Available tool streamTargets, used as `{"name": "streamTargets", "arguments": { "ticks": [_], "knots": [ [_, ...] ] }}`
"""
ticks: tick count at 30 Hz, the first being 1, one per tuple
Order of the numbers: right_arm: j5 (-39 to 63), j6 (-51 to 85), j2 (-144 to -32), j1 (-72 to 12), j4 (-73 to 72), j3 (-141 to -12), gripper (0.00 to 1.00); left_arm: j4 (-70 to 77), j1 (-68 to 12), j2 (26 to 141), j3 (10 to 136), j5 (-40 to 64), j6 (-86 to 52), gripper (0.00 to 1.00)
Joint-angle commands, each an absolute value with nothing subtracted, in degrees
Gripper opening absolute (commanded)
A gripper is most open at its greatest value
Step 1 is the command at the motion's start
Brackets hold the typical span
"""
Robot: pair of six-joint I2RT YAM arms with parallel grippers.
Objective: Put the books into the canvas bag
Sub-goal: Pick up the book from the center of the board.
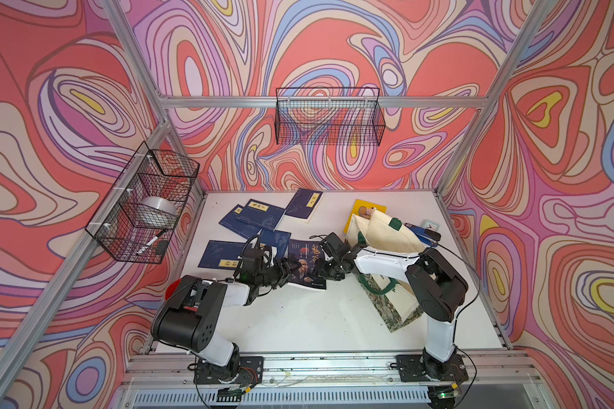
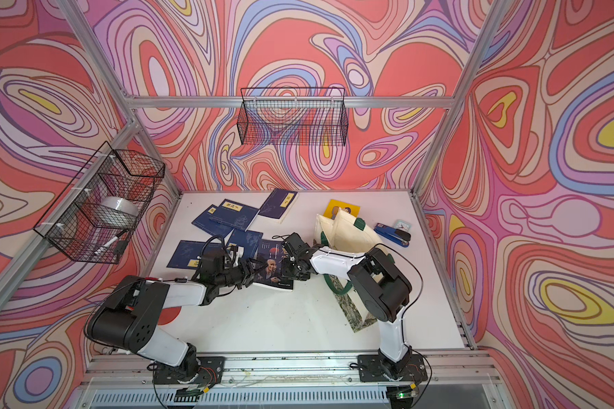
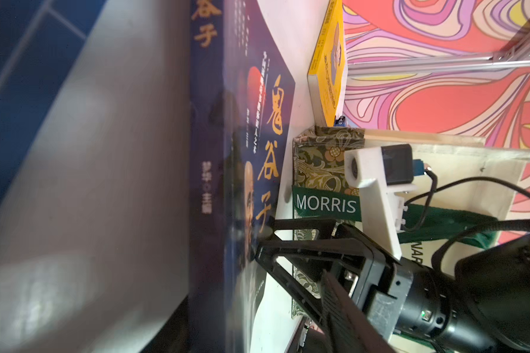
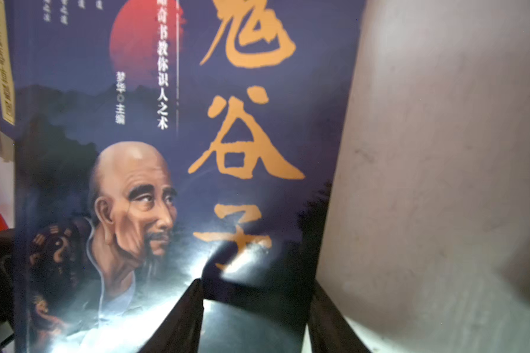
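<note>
Books [image 1: 261, 214] lie across the table [image 1: 298, 318], navy ones at 10 to 11 o'clock, a yellow book [image 1: 364, 207] at 1 o'clock, the dark book with gold characters [image 1: 307, 263] flat at centre; none looks to be inside the canvas bag [image 1: 394, 237], slumped on its side at 3 o'clock. Lifting the dark book seems the step: brace one edge while a finger slides beneath the opposite one, since a flat cover offers little to pinch. Both arms reach in low, forearms converging, the right crossing over the bag. The right gripper [image 3: 265, 238] stands part-open and empty astride the book's 3 o'clock edge; the left gripper [image 1: 285, 274] sits at its 9 o'clock edge, its spread unclear.
</note>
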State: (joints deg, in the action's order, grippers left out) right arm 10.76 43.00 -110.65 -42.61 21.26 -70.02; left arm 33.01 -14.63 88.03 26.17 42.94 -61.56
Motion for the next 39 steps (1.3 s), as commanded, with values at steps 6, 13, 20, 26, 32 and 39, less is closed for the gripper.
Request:
{"name": "streamTargets", "arguments": {
  "ticks": [6,13,20,26,32,39],
  "knots": [
    [12.8,44.2,-104.5,-43.0,18.7,-69.7,0.45,8.7,-15.3,79.5,33.6,43.4,-48.8,0.20],
    [14.2,43.7,-98.6,-43.0,17.3,-71.3,0.42,5.2,-15.3,79.1,35.0,41.8,-45.7,0.00],
    [5.4,41.0,-94.1,-43.0,24.4,-71.8,0.57,-2.3,-15.3,72.4,39.3,38.8,-39.8,0.00],
    [1.2,37.6,-86.7,-42.9,25.4,-73.6,0.62,-8.4,-15.1,63.4,46.9,37.9,-32.1,0.00],
    [1.3,33.7,-78.5,-42.9,19.0,-73.8,0.68,-4.2,-14.8,58.3,53.2,44.2,-31.6,0.00],
    [8.7,33.0,-72.8,-40.8,13.2,-75.0,0.73,23.3,-13.7,58.5,52.9,55.7,-49.8,0.00]
  ]
}}
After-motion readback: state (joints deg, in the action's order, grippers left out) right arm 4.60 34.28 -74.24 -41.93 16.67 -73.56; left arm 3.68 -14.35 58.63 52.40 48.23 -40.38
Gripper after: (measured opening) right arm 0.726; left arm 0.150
